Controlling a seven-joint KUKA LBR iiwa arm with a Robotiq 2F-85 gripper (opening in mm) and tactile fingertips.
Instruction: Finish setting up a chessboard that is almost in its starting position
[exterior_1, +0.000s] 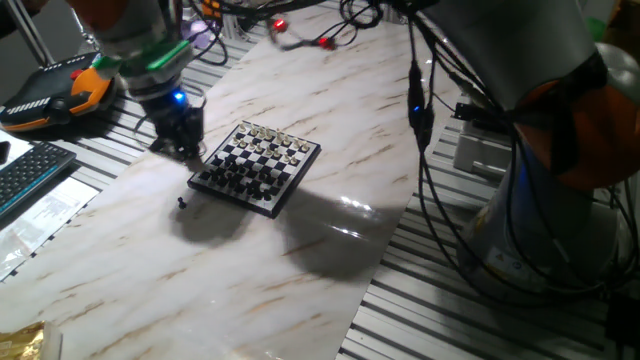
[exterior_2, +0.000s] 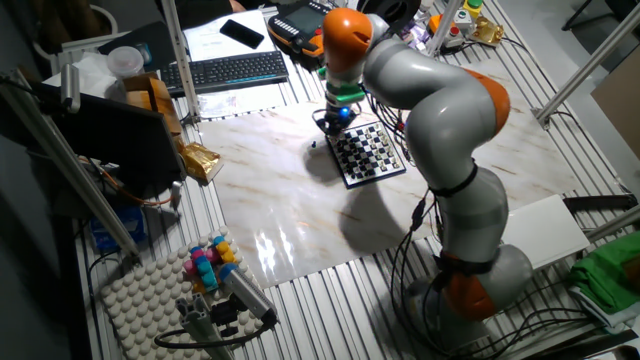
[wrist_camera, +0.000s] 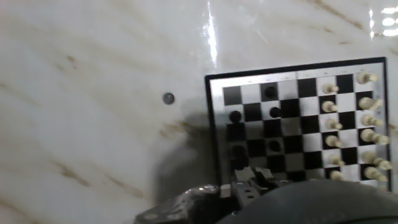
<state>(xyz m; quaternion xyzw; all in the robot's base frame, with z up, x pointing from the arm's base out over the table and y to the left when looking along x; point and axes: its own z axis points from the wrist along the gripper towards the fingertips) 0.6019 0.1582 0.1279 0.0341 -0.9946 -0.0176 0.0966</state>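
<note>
Gripper (exterior_1: 178, 140) beside checkered chessboard (exterior_1: 256, 166).

A small square chessboard (exterior_1: 258, 167) with black-and-white checks and a dark rim is seen lying flat on the pale marble-patterned tabletop, roughly lined up with the table's edges. Pale pieces (wrist_camera: 367, 134) are ranged in two rows along one side, black pieces (exterior_1: 232, 176) along the opposite side. One small dark piece (exterior_1: 182, 203) is found off the board, on the marble just beside its black-piece corner.
</note>
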